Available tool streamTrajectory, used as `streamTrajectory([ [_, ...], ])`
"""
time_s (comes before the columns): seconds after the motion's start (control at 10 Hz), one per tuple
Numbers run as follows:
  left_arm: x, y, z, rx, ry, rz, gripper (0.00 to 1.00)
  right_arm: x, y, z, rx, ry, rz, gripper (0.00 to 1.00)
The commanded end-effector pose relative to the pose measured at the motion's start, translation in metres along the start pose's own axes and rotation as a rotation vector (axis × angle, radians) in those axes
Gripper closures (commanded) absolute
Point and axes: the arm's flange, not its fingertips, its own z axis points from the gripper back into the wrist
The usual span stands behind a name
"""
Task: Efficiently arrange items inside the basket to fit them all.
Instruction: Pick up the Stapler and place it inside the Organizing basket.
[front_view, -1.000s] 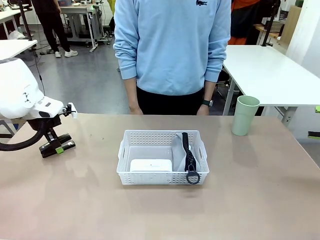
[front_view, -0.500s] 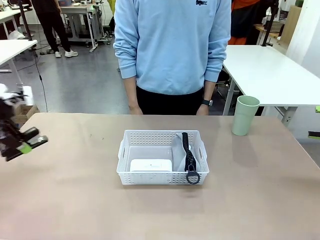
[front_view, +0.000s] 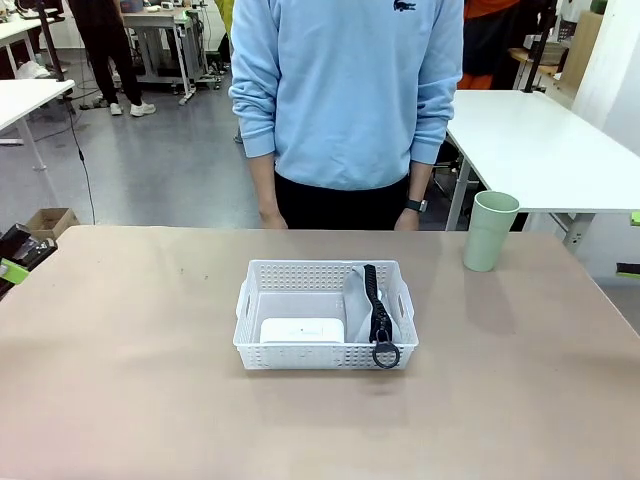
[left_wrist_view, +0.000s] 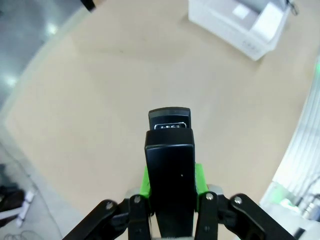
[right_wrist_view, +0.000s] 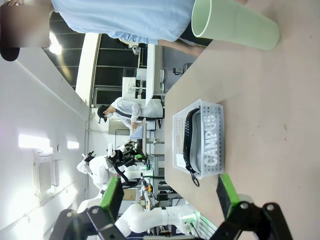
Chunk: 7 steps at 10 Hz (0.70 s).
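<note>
The white basket (front_view: 325, 315) sits mid-table. A white flat box (front_view: 302, 330) lies in its front left. The grey "CAMPUS" pouch (front_view: 365, 300) stands on edge along the basket's right side, with its zipper ring at the front rim. The pale green cup (front_view: 490, 231) stands upright on the table at the far right, outside the basket. My left gripper (front_view: 15, 258) is at the table's far left edge. In the left wrist view this left gripper (left_wrist_view: 171, 180) is shut on the black stapler (left_wrist_view: 169, 165), well away from the basket (left_wrist_view: 235, 25). My right gripper (right_wrist_view: 170, 194) is open and holds nothing, facing the basket (right_wrist_view: 200, 140) and the cup (right_wrist_view: 235, 22).
A person in a light blue sweater (front_view: 345, 90) stands at the far edge behind the basket, hands down. Bare tabletop (front_view: 150, 380) surrounds the basket on all sides. Other white tables (front_view: 540, 150) stand beyond the far edge.
My left arm has drawn back to the left with the stapler, from beside the basket's left to the picture's edge. The basket, box, pouch and cup have not moved.
</note>
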Motion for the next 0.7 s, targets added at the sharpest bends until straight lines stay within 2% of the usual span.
streamTrajectory([
  [0.0,0.006,-0.006,-0.001,-0.007,0.041,-0.055,1.0,-0.001,0.003,0.001,0.006,-0.003,-0.006,0.0],
  [0.2,0.006,-0.006,-0.001,-0.007,0.041,-0.055,1.0,-0.001,0.003,0.001,0.006,-0.003,-0.006,0.0],
  [0.3,0.007,-0.005,-0.004,-0.006,0.033,-0.036,0.63,-0.001,0.003,0.001,0.006,-0.003,-0.006,0.0],
  [0.4,0.015,-0.024,-0.002,0.046,0.07,-0.063,0.63,-0.001,0.003,0.001,0.006,-0.003,-0.006,0.0],
  [0.5,0.048,-0.049,0.004,0.047,-0.004,-0.154,0.63,-0.001,0.003,0.001,0.006,-0.003,-0.006,0.0],
  [0.6,0.109,-0.086,-0.002,0.087,0.045,-0.275,0.63,-0.001,0.003,0.001,0.006,-0.003,-0.006,0.0],
])
